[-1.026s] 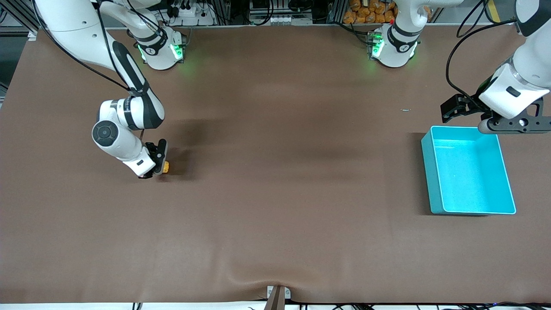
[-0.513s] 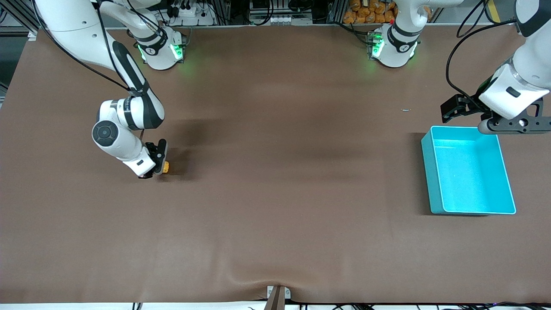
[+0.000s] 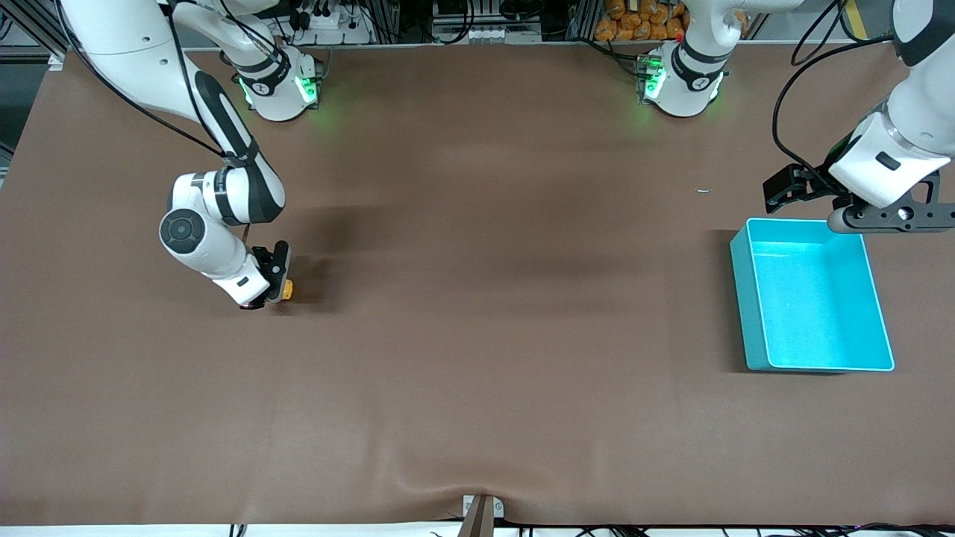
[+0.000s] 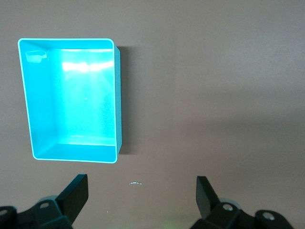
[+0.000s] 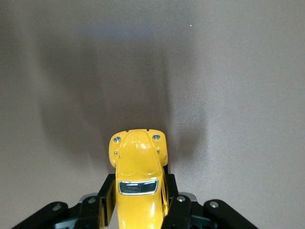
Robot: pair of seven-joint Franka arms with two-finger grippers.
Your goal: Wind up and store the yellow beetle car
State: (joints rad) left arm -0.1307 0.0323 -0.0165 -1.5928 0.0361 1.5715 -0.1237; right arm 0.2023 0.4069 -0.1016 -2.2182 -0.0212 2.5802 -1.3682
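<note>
Right gripper (image 5: 140, 210): fingers clamped on the flanks of the yellow beetle car (image 5: 138, 179), low at the tabletop (image 3: 477, 335) toward the right arm's end.
Car feel: likely light, hard, glossy; side grip behind the bonnet suits it, could slip.
Left gripper (image 4: 140, 193): waits, fingers spread, above the table beside the turquoise bin (image 3: 753, 298).

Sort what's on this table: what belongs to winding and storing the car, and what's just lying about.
Job:
- yellow beetle car, gripped by the shut right gripper
- turquoise bin, empty
- left gripper, open, waiting above the table beside the bin

Lying about:
- small pale scrap
</note>
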